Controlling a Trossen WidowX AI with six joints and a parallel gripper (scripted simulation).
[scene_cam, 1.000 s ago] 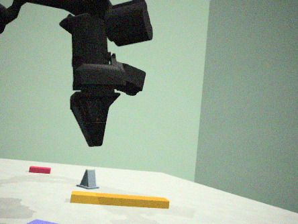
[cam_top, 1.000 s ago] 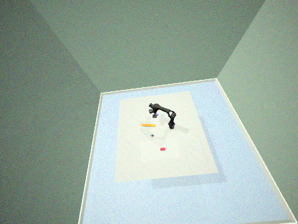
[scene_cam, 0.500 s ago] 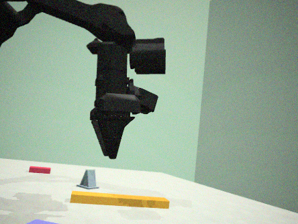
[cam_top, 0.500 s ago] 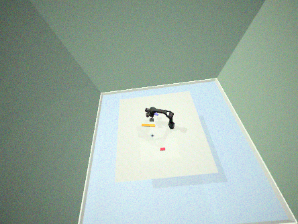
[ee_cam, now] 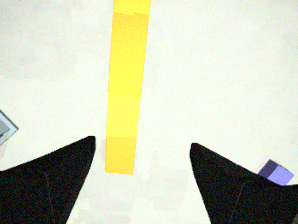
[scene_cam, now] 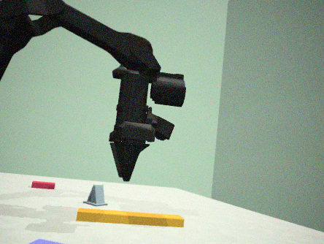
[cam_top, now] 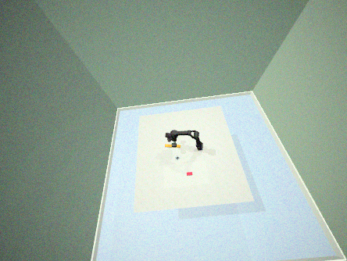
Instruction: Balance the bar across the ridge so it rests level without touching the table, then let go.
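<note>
The orange-yellow bar [cam_top: 168, 145] [scene_cam: 128, 218] [ee_cam: 125, 90] lies flat on the table. The small grey-blue ridge [cam_top: 177, 158] [scene_cam: 97, 195] [ee_cam: 6, 126] stands on the table a short way from the bar, with nothing on it; only its corner shows at the left edge of the wrist view. My gripper [cam_top: 174, 146] [scene_cam: 126, 179] [ee_cam: 143, 145] is open and empty, pointing down above the table. In the wrist view one end of the bar shows between the fingertips, closer to the left one, well below them.
A red block [cam_top: 189, 173] [scene_cam: 43, 185] lies on the table beyond the ridge. A purple-blue block [scene_cam: 45, 242] [ee_cam: 279, 173] lies on the other side of the bar, partly behind the right finger in the wrist view. The arm hides it in the top view.
</note>
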